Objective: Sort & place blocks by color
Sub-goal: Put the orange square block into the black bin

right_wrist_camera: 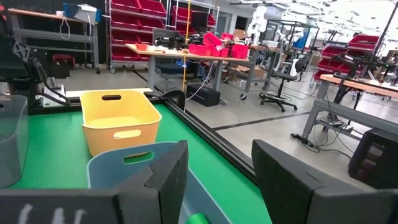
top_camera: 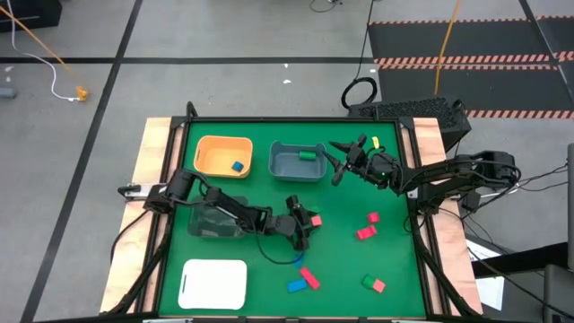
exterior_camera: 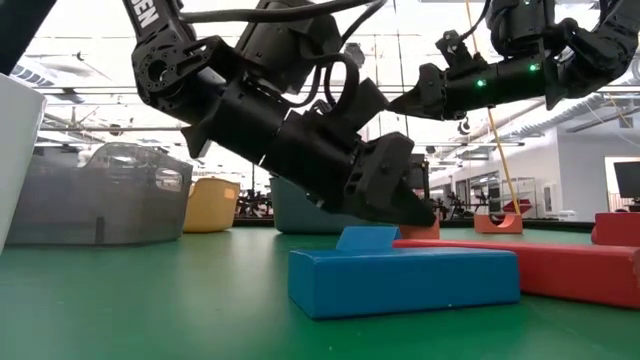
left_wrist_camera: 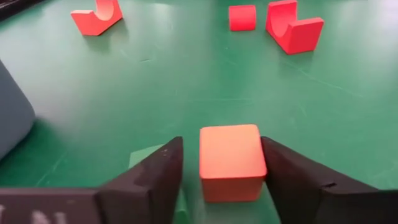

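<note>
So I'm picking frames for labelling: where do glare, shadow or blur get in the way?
Low view: bright windows behind leave the left claw nearly a silhouette; the blue block up close looms huge. Left wrist view: the red block is soft-edged. High view: evenly lit.

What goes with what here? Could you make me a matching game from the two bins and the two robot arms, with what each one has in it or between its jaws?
Things:
1. orange bin
2. grey bin
3. left gripper
4. right gripper

States:
A. jaws apart, nothing between them
B. has a green block in it
C. jaws on either side of a red block
D. has a blue block in it

Pairs: 1-D, 2-B, 3-C, 4-A
</note>
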